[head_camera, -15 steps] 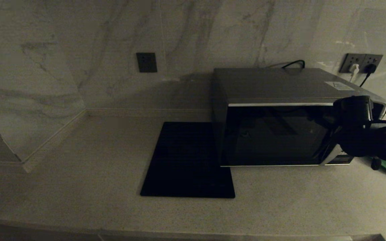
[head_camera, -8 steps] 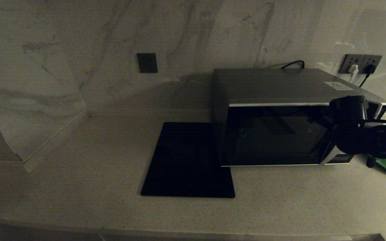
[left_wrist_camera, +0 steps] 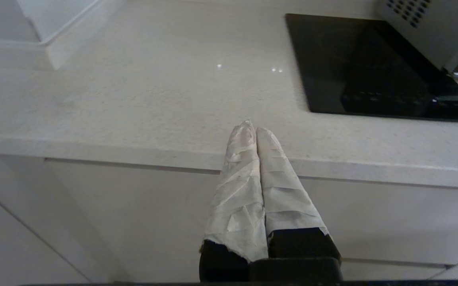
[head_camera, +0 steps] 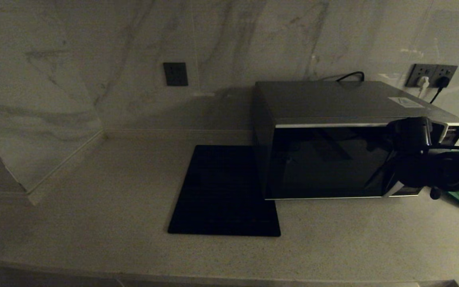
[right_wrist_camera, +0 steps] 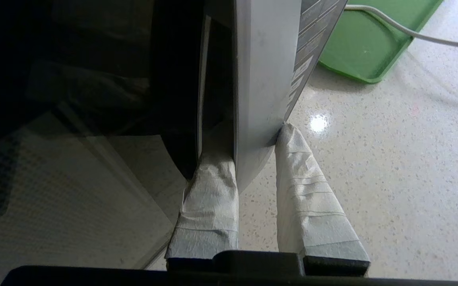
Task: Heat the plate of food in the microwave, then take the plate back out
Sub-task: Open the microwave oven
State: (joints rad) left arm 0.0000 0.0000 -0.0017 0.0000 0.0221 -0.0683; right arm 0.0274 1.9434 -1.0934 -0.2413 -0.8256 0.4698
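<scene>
The microwave (head_camera: 333,139) stands on the bench (head_camera: 114,199), door shut; the plate of food is not visible. The right claw (right_wrist_camera: 255,141) clamps the door handle (right_wrist_camera: 259,99) at its right edge. Opening is in hand; next, a steady outward pull. The left claw (left_wrist_camera: 253,129), pressed together, waits left of the microwave.

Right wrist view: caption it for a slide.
Right gripper clamped on the microwave door's silver edge, green tray behind.

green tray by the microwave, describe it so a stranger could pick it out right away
Find the grey-silver microwave against the marble wall on the pale countertop. On the microwave's right, just past its button panel, lies the green tray. It is flat, with a raised rim, and the only green thing there, unlike the black square mat on the left.
</scene>
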